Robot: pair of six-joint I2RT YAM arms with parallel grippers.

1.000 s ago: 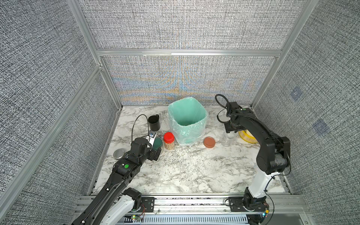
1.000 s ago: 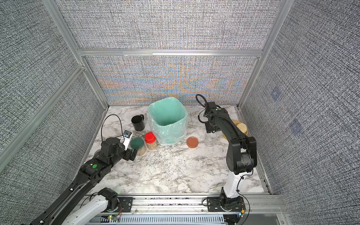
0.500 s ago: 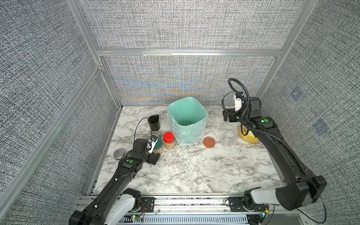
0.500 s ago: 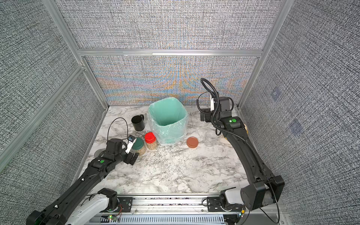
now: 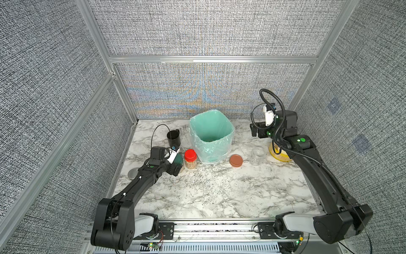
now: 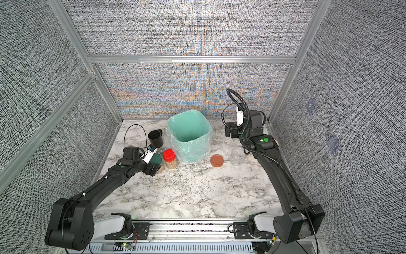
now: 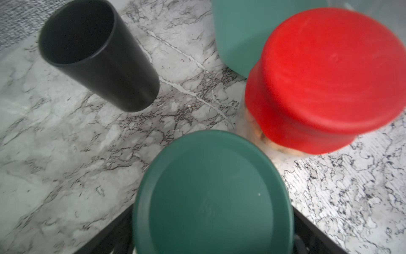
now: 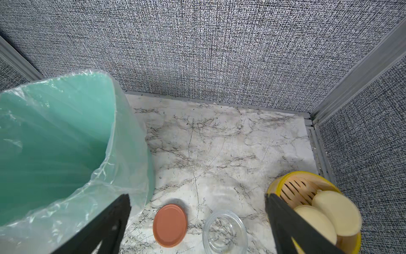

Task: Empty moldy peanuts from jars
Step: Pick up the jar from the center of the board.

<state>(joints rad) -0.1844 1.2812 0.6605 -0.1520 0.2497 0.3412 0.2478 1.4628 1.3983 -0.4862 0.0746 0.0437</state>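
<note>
I see a booth of grey woven panels point(image 5: 197, 33) around a grit-flecked marble counter point(image 5: 219, 193), with a green-lined bin point(image 5: 211, 151) at the back. My left hand point(image 5: 175, 167) has its jaws spread either side of the green-lidded jar point(image 7: 213, 198); contact I cannot judge. Beside it the red-lidded jar point(image 5: 190, 156) holds moldy peanuts point(image 6: 171, 164). The empty jar point(image 5: 257, 155) stands by its terracotta lid point(image 5: 236, 160). My right hand point(image 5: 254, 131) hangs wide apart, holding nothing. A second ago that arm stood folded, hand down at the empty jar; now it stretches long, hand lifted clear. Jars and lid have not shifted.
</note>
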